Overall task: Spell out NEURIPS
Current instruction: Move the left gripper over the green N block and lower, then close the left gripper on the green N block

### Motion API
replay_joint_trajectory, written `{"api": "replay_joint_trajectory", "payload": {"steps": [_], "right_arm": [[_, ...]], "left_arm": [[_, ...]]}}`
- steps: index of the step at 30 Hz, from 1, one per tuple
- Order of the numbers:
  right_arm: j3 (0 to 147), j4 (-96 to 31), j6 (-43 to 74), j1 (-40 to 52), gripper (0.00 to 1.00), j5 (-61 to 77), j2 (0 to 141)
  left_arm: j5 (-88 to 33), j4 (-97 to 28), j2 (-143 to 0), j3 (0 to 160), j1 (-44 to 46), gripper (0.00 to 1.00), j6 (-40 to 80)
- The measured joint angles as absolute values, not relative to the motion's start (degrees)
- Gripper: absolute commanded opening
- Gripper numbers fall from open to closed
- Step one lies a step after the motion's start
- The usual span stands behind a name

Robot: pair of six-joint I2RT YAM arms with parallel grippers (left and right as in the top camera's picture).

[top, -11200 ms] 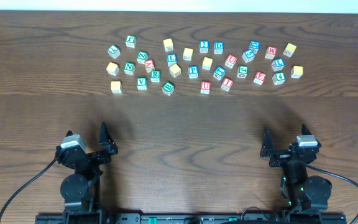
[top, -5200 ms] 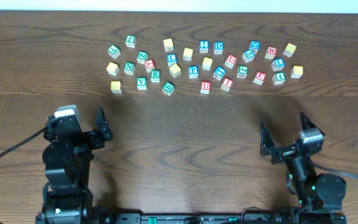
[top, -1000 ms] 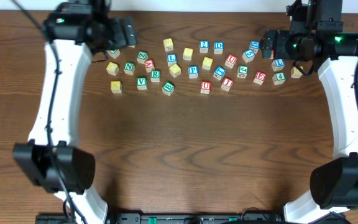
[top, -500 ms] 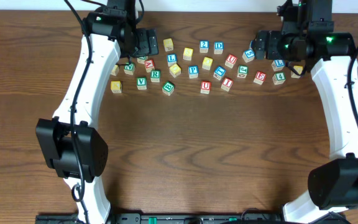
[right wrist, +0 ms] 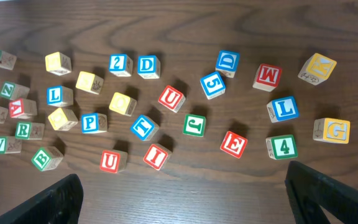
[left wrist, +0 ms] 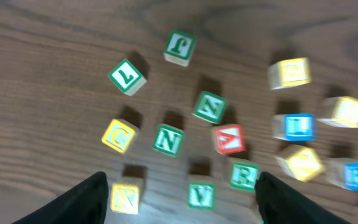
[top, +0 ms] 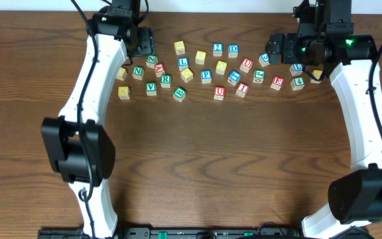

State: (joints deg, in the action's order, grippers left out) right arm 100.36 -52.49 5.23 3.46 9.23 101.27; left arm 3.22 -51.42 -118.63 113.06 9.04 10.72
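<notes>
The letter cubes lie scattered at the far side of the table. In the right wrist view I see a red U (right wrist: 110, 161), red I (right wrist: 156, 155), red E (right wrist: 234, 144), blue P (right wrist: 93, 122), green R (right wrist: 23, 130) and several yellow-faced cubes (right wrist: 123, 102). In the left wrist view a green N (left wrist: 168, 139) and a green R (left wrist: 244, 175) show. My left gripper (top: 141, 44) hovers open and empty above the left cubes. My right gripper (top: 277, 48) hovers open and empty above the right cubes.
Other cubes lie mixed in: blue L (right wrist: 284, 109), green 4 (right wrist: 281, 147), blue 5 (right wrist: 212, 85), red M (right wrist: 266, 76), green V (left wrist: 201, 195), yellow G (left wrist: 119, 135). The near part of the wooden table (top: 191, 166) is bare. The table's far edge is just behind the cubes.
Both arms have risen from the near edge and reached out over the cube cluster. In the last half second the left gripper shifted slightly left; the right barely moved. No cube has moved.
</notes>
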Motion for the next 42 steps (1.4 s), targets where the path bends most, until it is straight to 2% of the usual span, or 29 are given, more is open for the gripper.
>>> {"api": "replay_joint_trajectory", "payload": {"steps": [8, 23, 42], "right_arm": [[100.4, -52.5, 5.2, 3.5, 0.99, 9.2, 101.3], [100.4, -52.5, 5.2, 3.5, 0.99, 9.2, 101.3], [100.4, -52.5, 5.2, 3.5, 0.99, 9.2, 101.3]], "left_arm": [[1.4, -46.9, -126.5, 112.9, 6.0, 0.6, 5.9], [0.4, -46.0, -133.5, 112.9, 6.3, 0.51, 4.3], [0.4, -43.0, -133.5, 110.0, 7.1, 0.52, 4.3]]}}
